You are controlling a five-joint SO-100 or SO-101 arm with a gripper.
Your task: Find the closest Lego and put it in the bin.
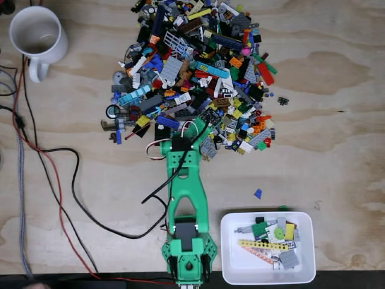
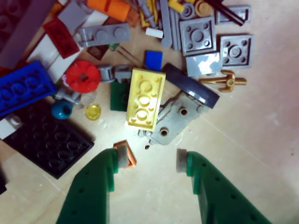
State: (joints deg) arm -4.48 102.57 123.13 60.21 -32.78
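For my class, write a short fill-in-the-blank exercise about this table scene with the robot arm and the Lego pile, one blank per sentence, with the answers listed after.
1. In the wrist view, the gripper is ____, with nothing between its fingers.
2. The brick straight ahead of the fingers is coloured ____.
3. In the fixed view, the bin already holds several ____ pieces.
4. The white mug stands in the top ____ corner of the fixed view.

Answers: open; yellow; Lego; left

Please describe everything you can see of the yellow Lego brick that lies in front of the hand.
The yellow brick is a glossy plastic 2x4 block, studs down, whole, lying flat at a slight tilt. It sits at the pile's near edge, just beyond the open hand, not gripped. It overlaps a dark green piece on its left and a grey holed part at its lower right.
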